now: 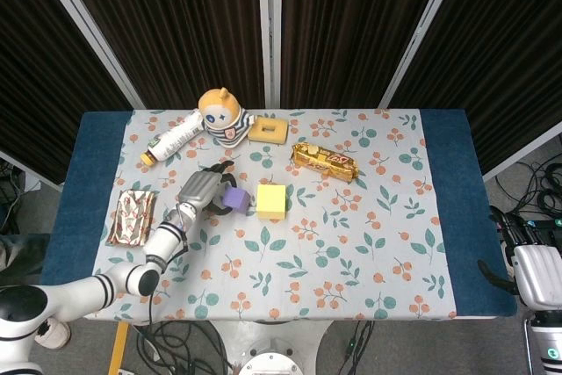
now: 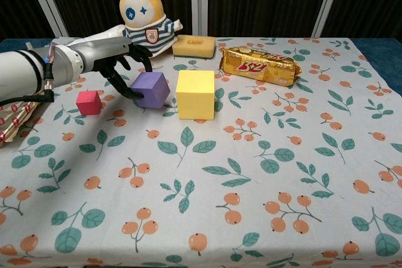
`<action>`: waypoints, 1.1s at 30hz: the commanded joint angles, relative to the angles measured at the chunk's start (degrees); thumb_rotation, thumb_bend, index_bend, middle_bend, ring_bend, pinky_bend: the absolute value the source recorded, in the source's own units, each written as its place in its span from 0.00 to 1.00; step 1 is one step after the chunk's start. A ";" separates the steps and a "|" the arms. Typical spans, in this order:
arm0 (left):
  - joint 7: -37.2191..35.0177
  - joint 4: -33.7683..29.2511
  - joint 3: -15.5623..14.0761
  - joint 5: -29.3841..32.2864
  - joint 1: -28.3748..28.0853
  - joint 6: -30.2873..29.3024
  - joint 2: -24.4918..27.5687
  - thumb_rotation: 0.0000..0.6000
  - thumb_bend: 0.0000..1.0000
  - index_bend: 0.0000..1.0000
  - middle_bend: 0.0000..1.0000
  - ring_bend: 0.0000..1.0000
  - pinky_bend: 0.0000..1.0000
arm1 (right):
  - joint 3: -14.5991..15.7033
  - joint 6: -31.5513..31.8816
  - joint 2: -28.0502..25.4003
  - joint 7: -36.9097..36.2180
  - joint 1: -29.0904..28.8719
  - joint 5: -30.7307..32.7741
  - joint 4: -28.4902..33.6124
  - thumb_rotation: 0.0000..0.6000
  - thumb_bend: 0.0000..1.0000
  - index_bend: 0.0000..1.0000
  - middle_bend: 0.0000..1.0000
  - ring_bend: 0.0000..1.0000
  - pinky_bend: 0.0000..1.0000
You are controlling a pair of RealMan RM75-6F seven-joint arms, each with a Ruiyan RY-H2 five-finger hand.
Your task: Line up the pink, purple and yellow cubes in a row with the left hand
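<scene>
My left hand (image 2: 122,61) grips the purple cube (image 2: 151,89) from above and from the left, just left of the yellow cube (image 2: 195,94); a narrow gap separates the two cubes. Whether the purple cube rests on the cloth I cannot tell. The small pink cube (image 2: 88,101) sits alone on the cloth, left of the purple one and under my forearm. From the head view the left hand (image 1: 200,189), purple cube (image 1: 234,198) and yellow cube (image 1: 270,200) lie in a line. My right hand (image 1: 527,271) hangs off the table's right edge, its fingers unclear.
At the back stand a plush doll (image 2: 146,14), a lying bottle (image 2: 94,43), a yellow sponge (image 2: 193,45) and a gold snack pack (image 2: 260,64). A patterned pouch (image 1: 130,215) lies at the left edge. The flowered cloth (image 2: 264,174) stretches to the front and right.
</scene>
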State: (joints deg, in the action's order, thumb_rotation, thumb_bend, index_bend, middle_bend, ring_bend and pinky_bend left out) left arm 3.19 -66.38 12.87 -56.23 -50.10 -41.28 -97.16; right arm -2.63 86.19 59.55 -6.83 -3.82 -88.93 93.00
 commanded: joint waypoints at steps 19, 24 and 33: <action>14.84 -1.63 1.39 14.82 -3.66 -3.30 -3.80 1.00 0.26 0.50 0.18 0.14 0.22 | -0.03 -0.32 0.01 -1.21 0.07 0.34 -1.01 1.00 0.16 0.04 0.20 0.13 0.23; 16.68 -2.55 1.36 16.42 -3.88 -4.39 -4.03 1.00 0.26 0.49 0.18 0.14 0.22 | -0.05 -0.48 -0.01 -1.29 -0.01 0.37 -1.03 1.00 0.16 0.04 0.20 0.13 0.23; 18.47 -2.74 1.33 18.25 -4.17 -5.18 -4.77 1.00 0.26 0.46 0.18 0.14 0.22 | -0.02 -0.33 -0.13 -1.18 0.14 0.37 -0.90 1.00 0.16 0.04 0.20 0.13 0.23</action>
State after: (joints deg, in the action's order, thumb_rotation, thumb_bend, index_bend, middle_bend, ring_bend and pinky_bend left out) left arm 21.59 -69.14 14.21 -38.05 -54.26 -46.42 -101.89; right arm -2.66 85.85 59.42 -8.02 -3.69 -88.55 92.10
